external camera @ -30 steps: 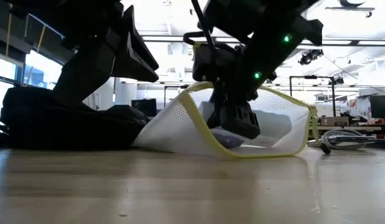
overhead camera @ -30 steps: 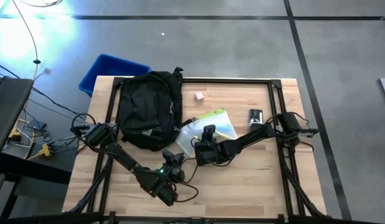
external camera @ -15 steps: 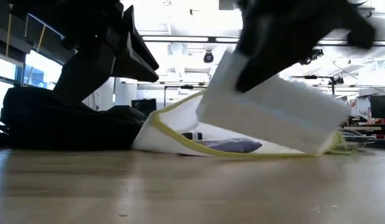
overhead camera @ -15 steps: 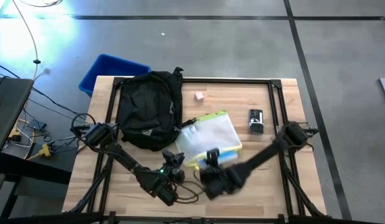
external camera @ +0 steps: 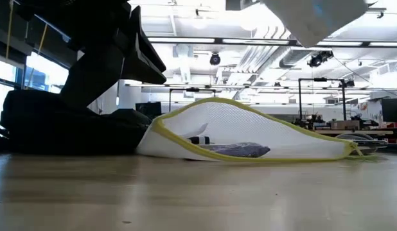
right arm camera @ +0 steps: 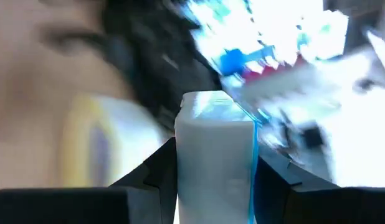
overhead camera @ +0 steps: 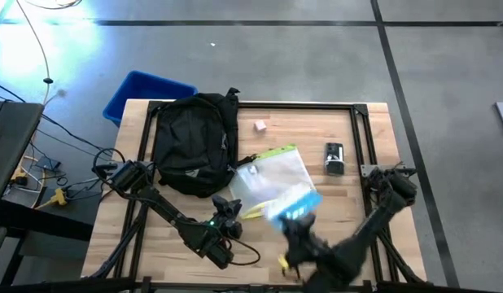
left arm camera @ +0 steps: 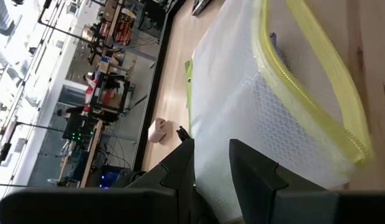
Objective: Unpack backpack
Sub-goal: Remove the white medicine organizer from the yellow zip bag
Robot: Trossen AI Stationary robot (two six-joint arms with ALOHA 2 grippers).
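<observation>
right end effector (right arm camera: 214,168) gripping white box (right arm camera: 214,155), blurred overhead

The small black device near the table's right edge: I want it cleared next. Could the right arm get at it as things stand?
Probably not yet. The right gripper is shut on a white box near the front edge. The small black device lies in the open on the table, so nothing blocks it once the box is set down.
</observation>
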